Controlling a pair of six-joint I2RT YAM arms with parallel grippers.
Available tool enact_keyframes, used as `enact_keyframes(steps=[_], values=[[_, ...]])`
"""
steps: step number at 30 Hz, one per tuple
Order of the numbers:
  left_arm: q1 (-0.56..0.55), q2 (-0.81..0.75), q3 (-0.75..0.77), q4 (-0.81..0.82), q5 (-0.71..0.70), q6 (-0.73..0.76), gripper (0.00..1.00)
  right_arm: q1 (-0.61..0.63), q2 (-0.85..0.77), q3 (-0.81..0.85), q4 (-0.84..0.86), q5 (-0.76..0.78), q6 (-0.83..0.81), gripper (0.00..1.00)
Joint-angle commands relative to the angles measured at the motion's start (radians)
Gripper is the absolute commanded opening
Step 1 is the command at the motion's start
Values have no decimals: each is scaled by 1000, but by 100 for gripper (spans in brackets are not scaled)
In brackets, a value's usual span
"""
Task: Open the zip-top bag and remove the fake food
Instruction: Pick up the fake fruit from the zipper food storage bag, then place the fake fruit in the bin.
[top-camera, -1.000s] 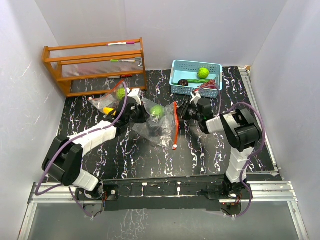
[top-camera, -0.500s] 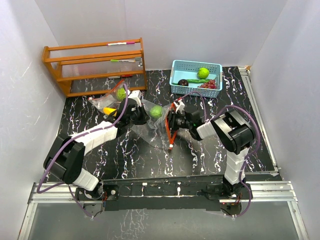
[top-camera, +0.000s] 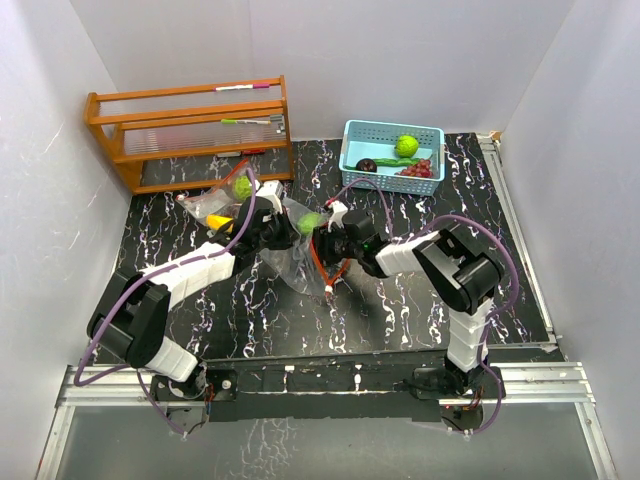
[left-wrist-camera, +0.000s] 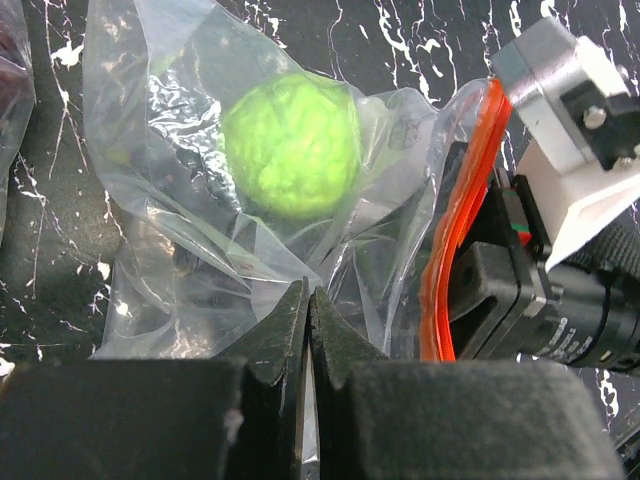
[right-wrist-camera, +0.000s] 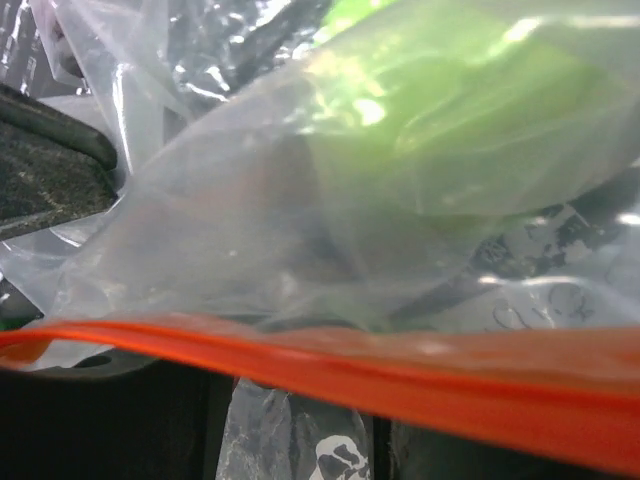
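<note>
Plastic of the zip-top bag (left-wrist-camera: 170, 250) is pinched in the closed left claw (left-wrist-camera: 307, 300), likely anchoring it. At its 3 o'clock the right claw (top-camera: 327, 243) stands part-spread at the orange zip (right-wrist-camera: 400, 375), apparently placed to reach the lime-green ball (left-wrist-camera: 292, 142) inside, midway across the table (top-camera: 390, 310).

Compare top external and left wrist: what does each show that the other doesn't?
Top external only: the rack, the basket with a lime ball and grapes, and the banana.
Left wrist only: the left gripper shut on the bag film, and the orange zip lying right against the right gripper.
Both: the bag, its green ball, the zip and the right gripper at the bag's mouth.
</note>
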Motion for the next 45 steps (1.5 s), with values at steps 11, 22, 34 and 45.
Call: enact_keyframes(steps=[11, 22, 34, 45], values=[[17, 7, 8, -53, -75, -5, 0, 28, -172, -84, -99, 194, -52, 10], [55, 35, -25, -63, -132, -66, 0, -96, -430, -158, -187, 256, -15, 8], [78, 61, -38, -29, -95, -97, 0, -151, -527, -27, -257, 440, -64, 7], [92, 69, -43, -1, -65, -92, 0, -179, -426, 268, -270, 678, -270, 8]])
